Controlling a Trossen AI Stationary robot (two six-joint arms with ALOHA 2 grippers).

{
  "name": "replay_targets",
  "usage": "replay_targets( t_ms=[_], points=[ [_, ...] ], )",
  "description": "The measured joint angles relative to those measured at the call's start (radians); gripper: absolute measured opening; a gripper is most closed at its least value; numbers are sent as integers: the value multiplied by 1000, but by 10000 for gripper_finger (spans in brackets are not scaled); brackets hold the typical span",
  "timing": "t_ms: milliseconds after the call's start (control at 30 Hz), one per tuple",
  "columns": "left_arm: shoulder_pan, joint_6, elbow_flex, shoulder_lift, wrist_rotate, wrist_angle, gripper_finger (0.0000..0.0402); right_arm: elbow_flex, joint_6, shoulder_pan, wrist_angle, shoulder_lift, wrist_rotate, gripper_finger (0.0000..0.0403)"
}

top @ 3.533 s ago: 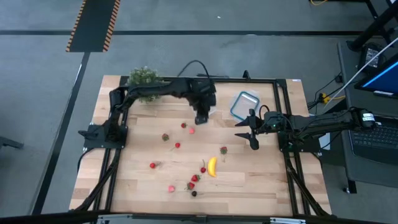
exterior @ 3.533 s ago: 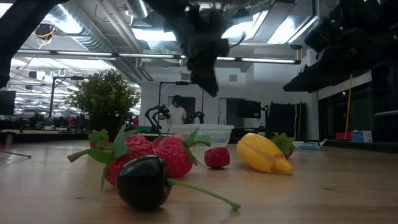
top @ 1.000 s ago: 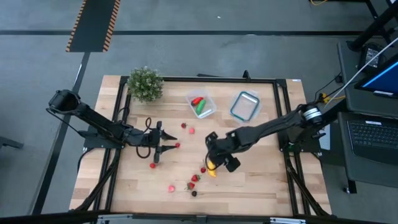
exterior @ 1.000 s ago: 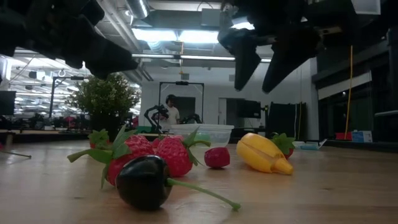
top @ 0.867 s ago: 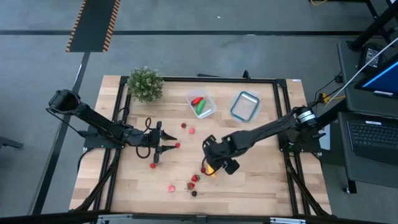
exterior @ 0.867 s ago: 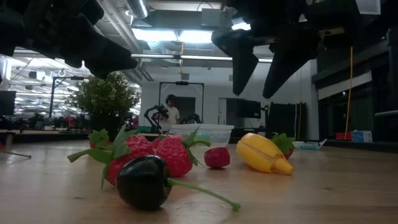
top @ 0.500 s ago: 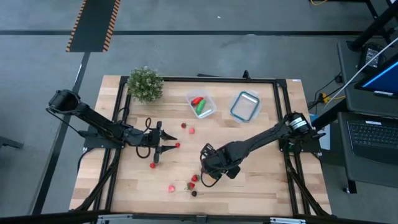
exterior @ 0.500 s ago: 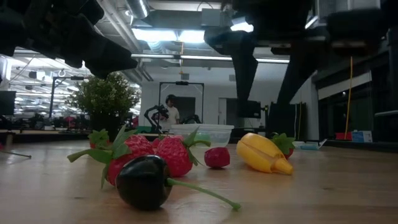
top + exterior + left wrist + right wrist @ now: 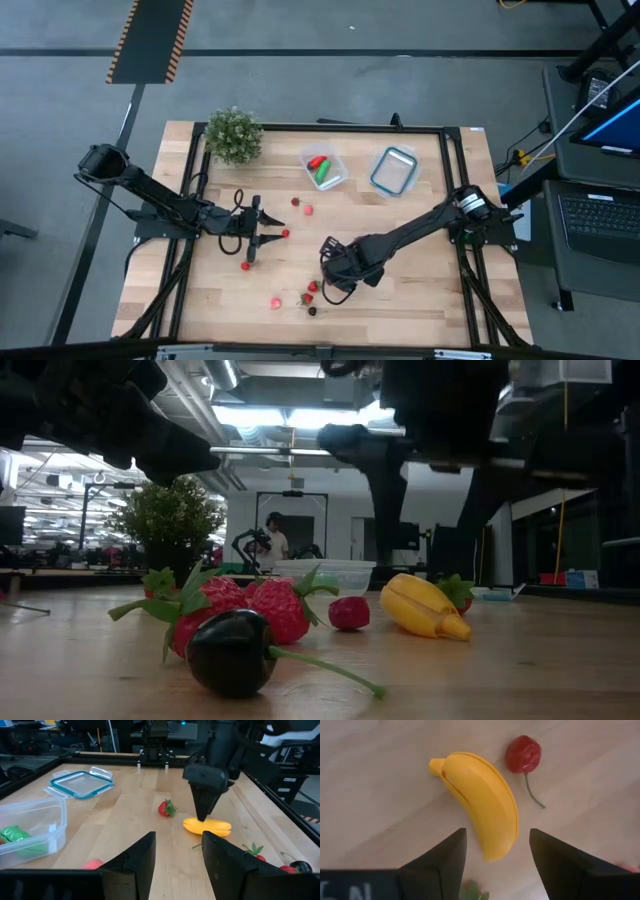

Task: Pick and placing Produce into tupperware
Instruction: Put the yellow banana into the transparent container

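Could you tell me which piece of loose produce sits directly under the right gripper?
The yellow banana: it lies between the open right gripper fingers, unlike the red berries around.

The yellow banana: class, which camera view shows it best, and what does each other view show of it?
The right wrist view: the banana fills the picture, unobstructed, between the open right gripper fingers. The low view shows it side-on. The left wrist view shows it small, partly behind the right gripper. In the high view the right arm hides it.

Table-level and both wrist cameras share the banana [image 9: 481,804].
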Motion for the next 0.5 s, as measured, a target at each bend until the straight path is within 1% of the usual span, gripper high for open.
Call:
replay_targets(
  t_ms=[133,300,500],
  points=[
    [0,0,0,0,0,0,152,0,-2,0,11,40,0,218],
    [0,0,0,0,0,0,152,0,-4,0,74,82,1,218],
    [0,-1,0,0,0,0,152,2,-1,1,73,91,5,218]
  ],
)
